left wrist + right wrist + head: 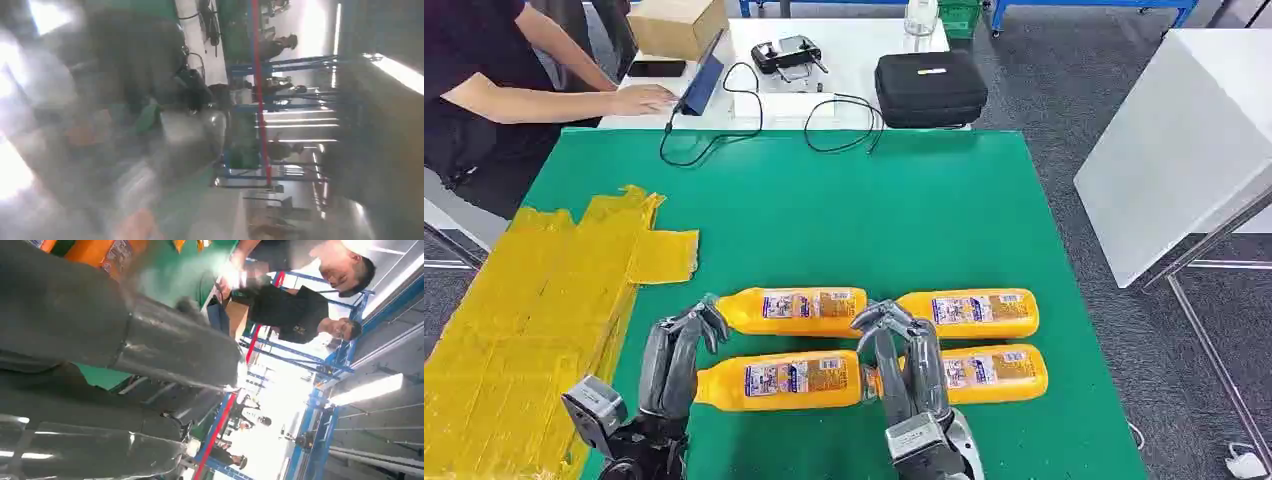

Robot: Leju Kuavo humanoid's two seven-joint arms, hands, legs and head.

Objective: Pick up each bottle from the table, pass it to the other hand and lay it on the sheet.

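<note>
Four orange bottles lie on their sides on the green table (874, 210), in two rows. The back row has one on the left (799, 310) and one on the right (972, 313). The front row has one on the left (776, 381) and one on the right (994, 372). My left hand (676, 358) is raised beside the front left bottle's cap, its fingertips near the back left bottle's cap, holding nothing. My right hand (902, 362) stands between the two front bottles with fingers apart and hides where they meet. The yellow sheet (534, 310) covers the table's left side. An orange bottle (95, 252) shows past my right hand's fingers (150, 345).
A person sits at the back left with a hand (639, 98) on the white desk beside a tablet (704, 75). A black case (929, 88), cables (724, 135) and a cardboard box (674, 25) lie beyond the table. A white tabletop (1174, 140) stands to the right.
</note>
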